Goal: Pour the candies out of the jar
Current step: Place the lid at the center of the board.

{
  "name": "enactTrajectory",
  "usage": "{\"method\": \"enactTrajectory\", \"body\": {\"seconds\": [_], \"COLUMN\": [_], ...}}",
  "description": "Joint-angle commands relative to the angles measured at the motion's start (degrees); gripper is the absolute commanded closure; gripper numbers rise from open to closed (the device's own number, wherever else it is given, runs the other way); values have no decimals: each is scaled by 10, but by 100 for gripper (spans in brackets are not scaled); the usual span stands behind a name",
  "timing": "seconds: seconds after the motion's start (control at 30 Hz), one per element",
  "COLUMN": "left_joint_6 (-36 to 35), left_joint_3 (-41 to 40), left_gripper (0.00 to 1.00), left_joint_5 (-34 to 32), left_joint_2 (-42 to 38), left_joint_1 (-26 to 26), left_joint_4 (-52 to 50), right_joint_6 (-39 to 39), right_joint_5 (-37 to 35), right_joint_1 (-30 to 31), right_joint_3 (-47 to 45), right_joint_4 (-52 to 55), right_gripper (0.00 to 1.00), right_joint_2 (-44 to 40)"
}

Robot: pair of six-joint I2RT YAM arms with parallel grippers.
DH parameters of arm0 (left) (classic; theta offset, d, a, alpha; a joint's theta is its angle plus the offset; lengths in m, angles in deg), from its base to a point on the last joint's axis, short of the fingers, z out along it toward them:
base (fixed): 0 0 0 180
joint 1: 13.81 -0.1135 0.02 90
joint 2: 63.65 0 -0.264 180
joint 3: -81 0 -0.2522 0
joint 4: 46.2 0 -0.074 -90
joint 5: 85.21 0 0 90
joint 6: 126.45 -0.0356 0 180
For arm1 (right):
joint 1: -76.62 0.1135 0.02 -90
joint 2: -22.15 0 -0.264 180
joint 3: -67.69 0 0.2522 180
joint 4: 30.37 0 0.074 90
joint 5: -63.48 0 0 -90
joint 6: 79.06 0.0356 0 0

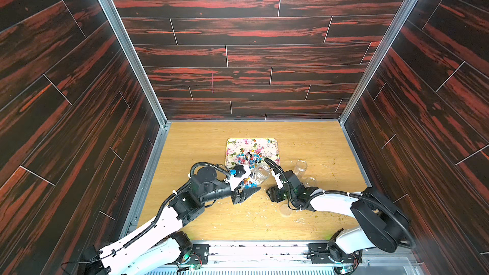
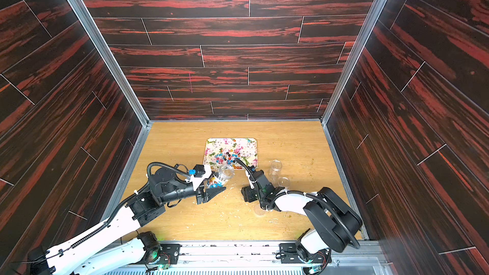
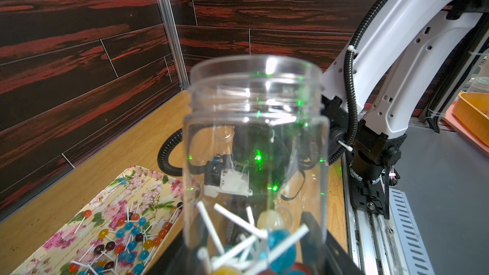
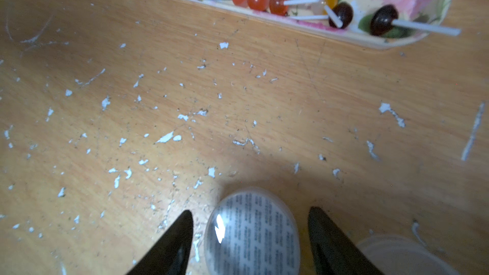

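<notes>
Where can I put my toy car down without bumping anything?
Bare table lies between the tray and the back wall, and left of the tray toward the side wall. Crowded: the near side of the tray, with the jar, candies, empty jars and a lid.

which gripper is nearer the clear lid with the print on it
Right. The right gripper sits over the lid, with an open finger on either side and a gap to each. The left gripper is further across the table, shut on the jar.
</notes>
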Motion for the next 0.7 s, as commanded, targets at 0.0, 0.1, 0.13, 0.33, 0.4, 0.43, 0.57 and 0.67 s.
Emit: {"method": "enactTrajectory", "body": {"seconds": [0.0,0.1,0.13,0.33,0.4,0.43,0.57,0.67], "left_joint_6": [-9,-9,-8,-14,-18,-18,-19,-29], "left_joint_3": [10,11,12,24,29,30,36,46], "left_gripper": [46,46,46,46,46,46,46,45], "left_joint_5": [-3,-4,-5,-15,-22,-26,-43,-65], "left_joint_2": [-6,-5,-5,-6,-6,-7,-7,-1], "left_joint_1": [-3,-2,-2,-2,-2,-2,-3,-3], "left_joint_4": [11,9,9,-2,-13,-16,-27,-46], "right_joint_6": [-8,-14,-16,-23,-23,-21,-17,-18], "right_joint_5": [-6,0,1,-13,-15,-16,-4,-9], "right_joint_1": [3,3,3,0,-3,-7,-28,-33], "right_joint_3": [38,67,78,152,172,182,217,245], "right_joint_4": [41,71,81,165,188,201,246,282], "right_gripper": [27,27,27,24,24,23,23,23], "right_joint_2": [-41,-64,-73,-110,-126,-135,-175,-211]}}
